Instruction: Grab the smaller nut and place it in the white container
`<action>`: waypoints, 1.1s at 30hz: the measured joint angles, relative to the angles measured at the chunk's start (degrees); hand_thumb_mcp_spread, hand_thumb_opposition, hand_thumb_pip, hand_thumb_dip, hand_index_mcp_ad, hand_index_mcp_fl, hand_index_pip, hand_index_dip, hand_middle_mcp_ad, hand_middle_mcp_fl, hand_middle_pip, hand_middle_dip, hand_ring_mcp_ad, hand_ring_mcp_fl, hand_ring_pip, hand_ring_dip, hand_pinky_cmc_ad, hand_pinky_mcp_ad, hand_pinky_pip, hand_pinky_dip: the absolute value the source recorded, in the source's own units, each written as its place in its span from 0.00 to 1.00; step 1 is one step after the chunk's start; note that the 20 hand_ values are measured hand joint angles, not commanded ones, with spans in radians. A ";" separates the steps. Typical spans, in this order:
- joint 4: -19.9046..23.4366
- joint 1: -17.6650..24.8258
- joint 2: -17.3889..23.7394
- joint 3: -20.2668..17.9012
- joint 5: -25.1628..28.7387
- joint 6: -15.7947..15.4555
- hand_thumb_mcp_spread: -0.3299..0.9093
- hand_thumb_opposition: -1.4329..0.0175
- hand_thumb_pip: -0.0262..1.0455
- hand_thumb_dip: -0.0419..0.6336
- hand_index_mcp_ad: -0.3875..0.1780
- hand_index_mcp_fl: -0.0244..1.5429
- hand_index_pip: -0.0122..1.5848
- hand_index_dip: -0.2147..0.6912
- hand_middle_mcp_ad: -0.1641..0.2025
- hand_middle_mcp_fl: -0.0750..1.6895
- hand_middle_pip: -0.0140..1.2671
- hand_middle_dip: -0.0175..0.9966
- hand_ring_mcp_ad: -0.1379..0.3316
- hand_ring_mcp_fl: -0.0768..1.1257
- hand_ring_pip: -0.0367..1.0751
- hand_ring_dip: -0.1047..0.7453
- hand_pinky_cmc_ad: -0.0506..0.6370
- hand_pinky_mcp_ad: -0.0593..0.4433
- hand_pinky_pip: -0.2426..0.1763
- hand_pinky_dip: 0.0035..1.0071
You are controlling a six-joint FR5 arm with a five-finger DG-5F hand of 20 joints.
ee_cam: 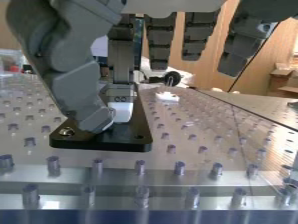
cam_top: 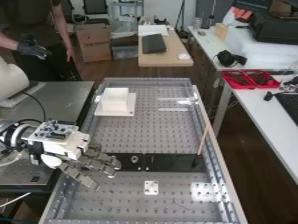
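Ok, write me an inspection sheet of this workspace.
Surface: perforated bench, with a flat black bar lying across it.
Job's things: white container near the bench's far end; bearing and a round metal part on the bar.
Clutter: thin rod slanting by the bar's far side from the arm; small white plate on the bench.
Gripper: hand over the bar's arm-side end, fingers extended.
Cables: dark one by the arm; white one at the view's lower left.
Surroundings: side table with red trays.
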 joint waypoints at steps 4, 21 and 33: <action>-0.34 -0.05 -0.11 0.33 -0.15 -0.04 0.61 0.44 0.72 0.43 0.48 0.13 0.97 0.43 0.63 0.07 0.12 0.24 0.57 0.06 0.10 0.22 0.60 0.70 0.52 0.18; -1.25 0.01 0.49 0.92 -0.58 -0.17 0.61 0.40 0.67 0.41 0.47 0.16 0.97 0.43 0.63 0.08 0.12 0.24 0.57 0.06 0.10 0.22 0.61 0.70 0.55 0.18; -2.75 0.50 1.74 1.26 -1.27 -0.38 0.61 0.40 0.67 0.41 0.47 0.16 0.97 0.43 0.63 0.07 0.12 0.24 0.57 0.06 0.10 0.22 0.58 0.70 0.55 0.18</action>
